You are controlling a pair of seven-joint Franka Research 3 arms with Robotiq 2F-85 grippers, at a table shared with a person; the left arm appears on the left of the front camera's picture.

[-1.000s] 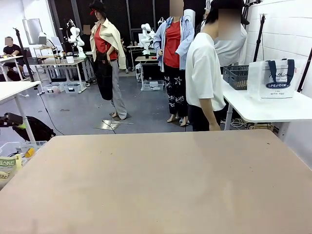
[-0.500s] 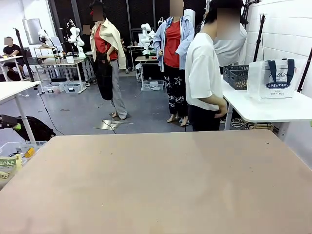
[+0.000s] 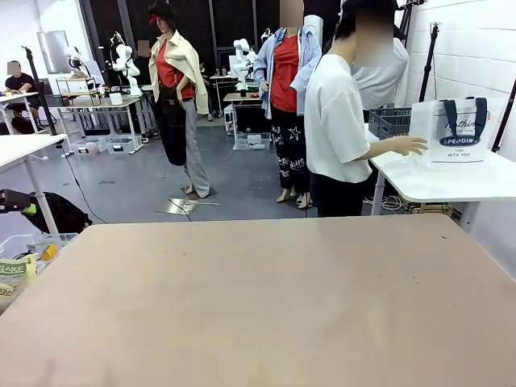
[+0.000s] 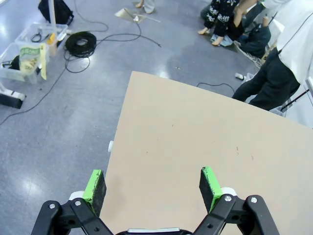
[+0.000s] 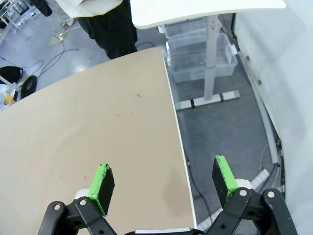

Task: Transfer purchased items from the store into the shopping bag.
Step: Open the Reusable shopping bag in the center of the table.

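Note:
The shopping bag (image 3: 455,129), white with dark blue handles, stands on a white side table (image 3: 451,184) at the far right. Just left of it on that table sits the store (image 3: 393,126), a dark grey lattice basket. A person in a white shirt (image 3: 334,121) stands beside that table with one hand (image 3: 409,146) stretched out to the bag's left side. The purchased items are out of view. My left gripper (image 4: 152,183) hangs open above the tan table's left edge, holding nothing. My right gripper (image 5: 163,178) hangs open above the table's right edge, also holding nothing.
The tan table (image 3: 258,298) spreads bare in front of me. Clear storage bins (image 5: 200,56) sit on the floor under the white side table. More bins (image 4: 22,54) and coiled cables (image 4: 80,41) lie on the floor off the left edge.
The person has turned toward the side table and brought a hand from the waist out to the shopping bag. The tan table looks the same.

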